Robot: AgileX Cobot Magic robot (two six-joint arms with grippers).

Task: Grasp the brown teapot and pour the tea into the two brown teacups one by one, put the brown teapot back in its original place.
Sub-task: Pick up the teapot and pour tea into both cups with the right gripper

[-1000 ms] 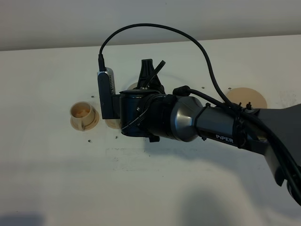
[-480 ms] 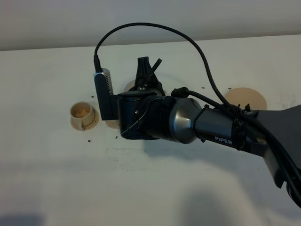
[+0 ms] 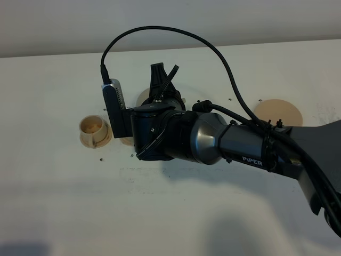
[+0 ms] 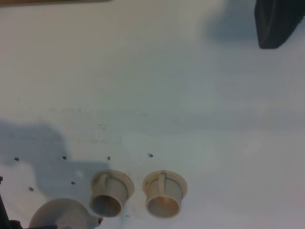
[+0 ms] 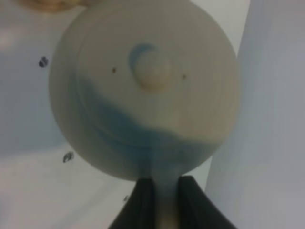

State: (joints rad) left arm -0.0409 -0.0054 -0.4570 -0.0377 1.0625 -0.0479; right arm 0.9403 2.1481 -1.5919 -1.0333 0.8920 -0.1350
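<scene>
My right gripper (image 3: 160,85) reaches across to the left of centre and is shut on the loop handle (image 5: 164,202) of the brown teapot (image 5: 143,81). The teapot's domed lid and knob fill the right wrist view. In the high view only a tan edge of the teapot (image 3: 143,98) shows behind the wrist. One brown teacup (image 3: 95,130) stands in the open at the left. The other teacup (image 3: 127,141) is mostly hidden under the wrist. The left wrist view shows both teacups (image 4: 111,193) (image 4: 164,193) side by side, with the teapot (image 4: 62,214) close to one. The tan coaster disc (image 3: 277,113) lies bare at the right.
The white table (image 3: 64,202) carries small dark marks near the cups. The right arm and its cable (image 3: 234,69) stretch from the right edge over the middle. A dark shape (image 4: 279,21) shows at a corner of the left wrist view.
My right gripper with the teapot has shifted slightly left and toward the far side, and the wrist has turned a little. The cups and the coaster have not moved.
</scene>
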